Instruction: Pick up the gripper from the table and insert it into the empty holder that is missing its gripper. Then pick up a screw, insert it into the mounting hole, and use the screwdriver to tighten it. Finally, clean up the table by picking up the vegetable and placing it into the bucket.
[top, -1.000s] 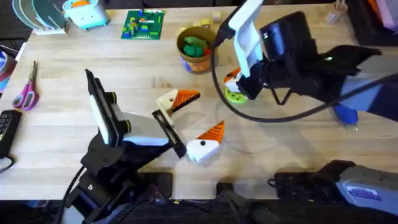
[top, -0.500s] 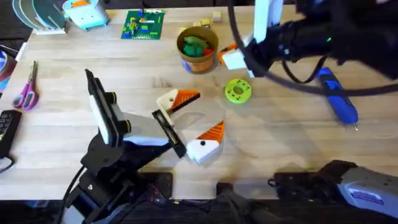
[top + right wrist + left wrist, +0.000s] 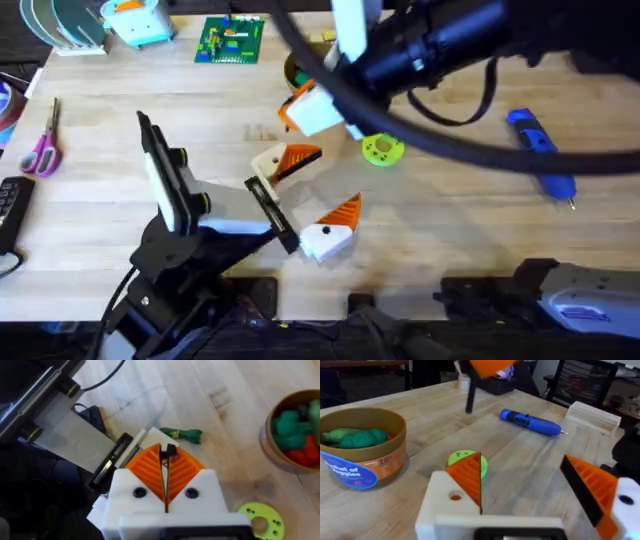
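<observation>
My left gripper [image 3: 325,182] stands open on the table. One of its fingers is the cream holder [image 3: 268,165], with the orange gripper [image 3: 300,157] seated in it. In the left wrist view the holder [image 3: 445,510] shows its mounting hole [image 3: 455,495]. My right gripper [image 3: 305,108] hovers just beyond the holder, shut on a small black screw [image 3: 171,451] at its tips. The dark green vegetable [image 3: 182,434] lies on the table past those tips. The bucket [image 3: 362,450] holds green and red toys. The blue screwdriver [image 3: 540,155] lies at the right.
A lime-green disc [image 3: 382,150] lies between the holder and the screwdriver. Scissors [image 3: 42,145] lie at the left edge. A green brick plate [image 3: 231,40] and a blue-white item [image 3: 138,22] sit at the back. The right arm and its cable span the back middle.
The right arm has swung left from over the lime-green disc, past the bucket, to just beyond the holder. The left arm has not moved.
</observation>
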`<state>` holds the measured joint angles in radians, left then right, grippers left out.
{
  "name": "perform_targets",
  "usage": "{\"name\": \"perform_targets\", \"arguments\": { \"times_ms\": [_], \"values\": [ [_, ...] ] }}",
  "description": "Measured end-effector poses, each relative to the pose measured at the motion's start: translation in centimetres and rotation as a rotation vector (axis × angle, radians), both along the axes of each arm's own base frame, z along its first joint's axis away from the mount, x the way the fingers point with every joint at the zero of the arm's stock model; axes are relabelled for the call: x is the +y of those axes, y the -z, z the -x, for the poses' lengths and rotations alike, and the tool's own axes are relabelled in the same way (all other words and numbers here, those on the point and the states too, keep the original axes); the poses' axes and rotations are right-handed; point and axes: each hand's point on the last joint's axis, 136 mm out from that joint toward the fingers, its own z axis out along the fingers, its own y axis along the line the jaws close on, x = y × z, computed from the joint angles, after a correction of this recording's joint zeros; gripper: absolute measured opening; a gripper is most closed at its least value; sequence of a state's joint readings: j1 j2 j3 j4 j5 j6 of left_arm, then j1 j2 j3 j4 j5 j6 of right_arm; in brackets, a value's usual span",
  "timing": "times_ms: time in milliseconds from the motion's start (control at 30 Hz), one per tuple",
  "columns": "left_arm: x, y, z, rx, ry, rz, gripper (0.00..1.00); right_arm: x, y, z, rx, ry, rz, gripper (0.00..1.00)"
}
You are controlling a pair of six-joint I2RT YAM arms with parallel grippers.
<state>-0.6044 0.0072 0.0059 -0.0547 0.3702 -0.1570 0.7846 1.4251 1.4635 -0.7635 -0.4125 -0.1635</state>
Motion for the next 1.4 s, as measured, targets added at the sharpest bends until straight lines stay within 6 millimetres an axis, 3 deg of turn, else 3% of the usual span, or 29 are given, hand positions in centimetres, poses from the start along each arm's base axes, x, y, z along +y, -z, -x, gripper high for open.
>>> {"name": "perform_targets", "arguments": {
  "times_ms": [133,333,933,1167,1400],
  "values": [
    [0.0,0.0,0.0,0.0,0.0,0.0,0.992,1.3,1.1,1.1,0.055,-0.058,-0.001,0.007],
    [0.0,0.0,0.0,0.0,0.0,0.0,0.993,2.3,2.9,1.0,0.108,-0.079,0.018,0.007],
    [0.0,0.0,0.0,0.0,0.0,0.0,0.993,2.6,4.4,0.8,0.144,-0.083,0.046,0.007],
    [0.0,0.0,0.0,0.002,0.0,0.0,0.993,2.9,6.8,0.6,0.199,-0.083,0.094,0.007],
    [0.0,0.0,0.0,0.007,0.0,0.003,0.993,3.1,6.9,0.7,0.207,-0.089,0.091,0.007]
  ]
}}
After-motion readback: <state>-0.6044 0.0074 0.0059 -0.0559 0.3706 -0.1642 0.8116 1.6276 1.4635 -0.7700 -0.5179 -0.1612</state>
